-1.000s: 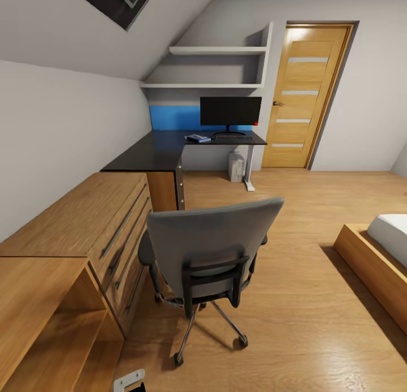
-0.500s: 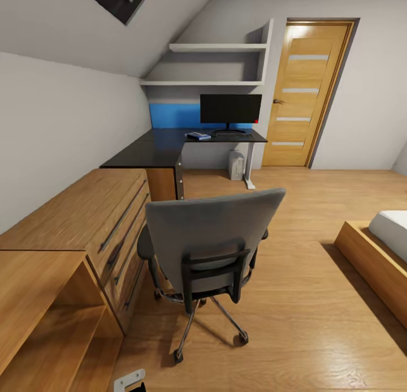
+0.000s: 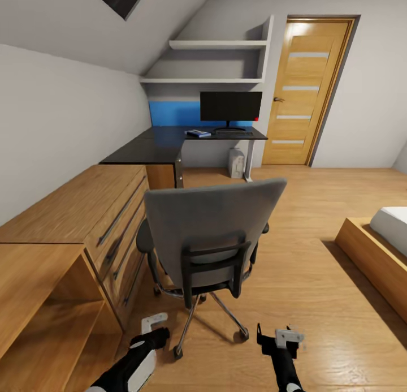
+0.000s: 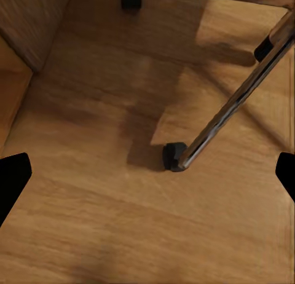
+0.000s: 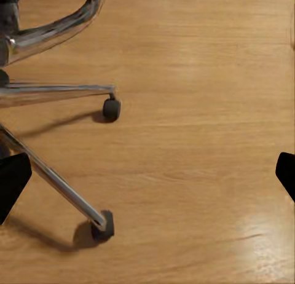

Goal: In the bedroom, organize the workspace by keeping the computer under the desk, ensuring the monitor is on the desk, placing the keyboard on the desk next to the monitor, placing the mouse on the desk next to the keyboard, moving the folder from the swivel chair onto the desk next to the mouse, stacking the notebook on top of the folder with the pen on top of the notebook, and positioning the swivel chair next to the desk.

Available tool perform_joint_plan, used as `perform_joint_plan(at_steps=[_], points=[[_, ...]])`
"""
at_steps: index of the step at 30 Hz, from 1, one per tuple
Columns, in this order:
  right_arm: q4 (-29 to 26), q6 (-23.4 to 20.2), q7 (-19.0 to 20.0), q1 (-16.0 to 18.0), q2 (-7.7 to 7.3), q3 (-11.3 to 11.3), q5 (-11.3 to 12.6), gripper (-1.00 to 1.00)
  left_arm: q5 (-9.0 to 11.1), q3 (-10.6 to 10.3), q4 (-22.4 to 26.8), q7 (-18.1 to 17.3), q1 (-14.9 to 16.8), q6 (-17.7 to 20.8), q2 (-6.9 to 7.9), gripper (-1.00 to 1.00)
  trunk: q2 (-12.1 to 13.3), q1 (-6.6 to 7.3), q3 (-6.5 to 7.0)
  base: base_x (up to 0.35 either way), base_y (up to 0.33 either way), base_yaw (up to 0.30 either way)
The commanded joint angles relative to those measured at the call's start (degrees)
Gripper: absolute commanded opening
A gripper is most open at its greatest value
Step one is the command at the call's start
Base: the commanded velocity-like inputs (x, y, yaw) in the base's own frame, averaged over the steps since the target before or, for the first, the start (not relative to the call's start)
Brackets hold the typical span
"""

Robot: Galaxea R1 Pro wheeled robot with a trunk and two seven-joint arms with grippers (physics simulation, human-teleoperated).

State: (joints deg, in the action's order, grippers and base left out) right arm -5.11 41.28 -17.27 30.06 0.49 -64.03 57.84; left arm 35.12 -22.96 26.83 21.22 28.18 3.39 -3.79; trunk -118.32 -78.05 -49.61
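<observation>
The swivel chair [image 3: 212, 228] stands mid-floor with its grey back toward me, hiding the seat. Beyond it, the black desk [image 3: 148, 150] carries the monitor [image 3: 230, 106] with the keyboard [image 3: 232, 132] at its foot. Left of the keyboard lies a flat blue thing, apparently the folder [image 3: 198, 134]; what rests on it is too small to tell. The computer [image 3: 236, 163] sits under the desk. My left gripper [image 3: 151, 332] [image 4: 147, 176] is open over the floor by a chair caster [image 4: 174, 156]. My right gripper [image 3: 277, 341] [image 5: 147, 176] is open near two casters [image 5: 104, 225].
A light wooden chest [image 3: 85, 211] with bar handles and an open wooden unit [image 3: 39, 301] run along the left wall. A bed platform [image 3: 373, 256] stands at the right. A closed wooden door [image 3: 302, 92] is to the right of the desk. Open floor lies right of the chair.
The view has moved closer to the chair and shifted. Both arms have come up into the bottom of the head view, grippers low behind the chair's base.
</observation>
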Motion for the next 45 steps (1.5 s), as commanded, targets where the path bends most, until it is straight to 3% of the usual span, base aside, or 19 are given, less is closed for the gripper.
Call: perform_joint_plan(at_steps=[1, 3, 5, 13, 14, 16, 17, 20, 23, 24, 30, 32, 37, 39, 45], points=[[0.0, 0.0, -0.5, 1.3, -0.06, -0.4, 0.2, 1.0, 0.3, -0.4, 0.2, 0.6, 0.7, 1.3, -0.03, 1.0, -0.4, -0.22, -0.26, 0.0, 0.0, 0.0], [0.2, -0.7, -0.5, 4.3, -0.22, -0.4, 0.3, 1.0, 0.2, -0.4, 0.5, 0.7, 1.8, 3.9, -0.34, 1.0, -1.2, -0.66, -0.62, 0.0, 0.0, 0.0], [0.2, -3.9, -0.5, 7.7, -0.79, -0.3, 0.4, 1.0, 0.1, -0.4, 0.7, 0.7, 3.3, 6.0, -0.59, 1.0, -2.0, -1.1, -0.97, 0.0, 0.0, 0.0], [-0.1, -10.9, -0.2, 13.0, -1.43, -0.2, 0.4, 1.0, 0.2, -0.5, 0.4, 0.7, 6.5, 6.8, -0.81, 1.0, -5.3, -2.85, -2.41, 0.0, 0.0, 0.0], [-0.1, -14.6, 0.0, 14.3, -1.85, -0.2, 0.8, 1.0, 0.3, -0.4, -1.0, 0.6, 6.7, 6.1, -0.85, 1.0, -5.7, -3.07, -2.59, 0.0, 0.0, 0.0], [-0.2, -15.8, 0.0, 14.5, -1.93, -0.3, 1.4, 1.0, 0.5, -0.3, -2.8, 0.6, 6.8, 4.0, -0.87, 1.0, -6.5, -3.51, -2.95, 0.0, 0.0, 0.0], [-0.2, -16.3, 0.0, 14.6, -1.64, -0.8, 1.8, 1.0, 0.5, -0.3, -6.8, 0.7, 6.8, -0.9, -0.97, 1.0, -6.9, -3.73, -3.13, 0.0, 0.0, 0.0], [-0.2, -16.1, -0.1, 14.7, -1.55, -0.9, 2.1, 1.0, 0.6, -0.3, -9.3, 0.9, 6.8, -6.9, -1.0, 1.0, -8.1, -4.39, -3.67, 0.0, 0.0, 0.0], [-0.2, -16.1, -0.2, 14.7, -1.59, -0.8, 2.2, 1.0, 0.6, -0.5, -9.1, 1.1, 6.8, -7.8, -1.65, 1.0, -9.3, -5.05, -4.21, 0.0, 0.0, 0.0], [-0.2, -16.0, -0.2, 14.7, -1.59, -0.8, 2.3, 1.0, 0.6, -0.5, -7.6, 1.2, 6.8, -7.8, -2.41, 1.0, -9.7, -5.27, -4.39, 0.0, 0.0, 0.0], [-0.3, -15.9, 0.0, 14.7, -1.64, -0.6, 2.3, 1.0, 0.6, -0.4, 1.0, 1.3, 6.8, -7.0, -3.1, 1.0, -12.1, -6.59, -5.46, 0.0, 0.0, 0.0], [-0.3, -15.8, 0.0, 14.7, -1.65, -0.5, 2.3, 1.0, 0.7, -0.2, 3.6, 1.5, 6.8, -4.0, -3.25, 1.0, -12.9, -7.03, -5.82, 0.0, 0.0, 0.0], [-0.2, -13.2, -0.1, 14.7, -1.74, -0.8, 2.3, 1.0, 0.6, -0.1, -0.2, 1.6, 6.8, -1.8, -3.21, 1.0, -14.9, -8.13, -6.72, 0.0, 0.0, 0.0], [-0.2, -9.8, -0.2, 14.6, -1.67, -0.9, 2.3, 1.0, 0.6, -0.1, -2.1, 1.6, 6.8, -1.9, -3.21, 1.0, -15.7, -8.57, -7.08, 0.0, 0.0, 0.0], [-0.2, -7.5, -0.3, 14.5, -1.57, -1.0, 2.4, 1.0, 0.5, -0.1, -3.1, 1.6, 6.8, -1.9, -3.2, 1.0, -18.1, -9.88, -8.16, 0.0, 0.0, 0.0]])
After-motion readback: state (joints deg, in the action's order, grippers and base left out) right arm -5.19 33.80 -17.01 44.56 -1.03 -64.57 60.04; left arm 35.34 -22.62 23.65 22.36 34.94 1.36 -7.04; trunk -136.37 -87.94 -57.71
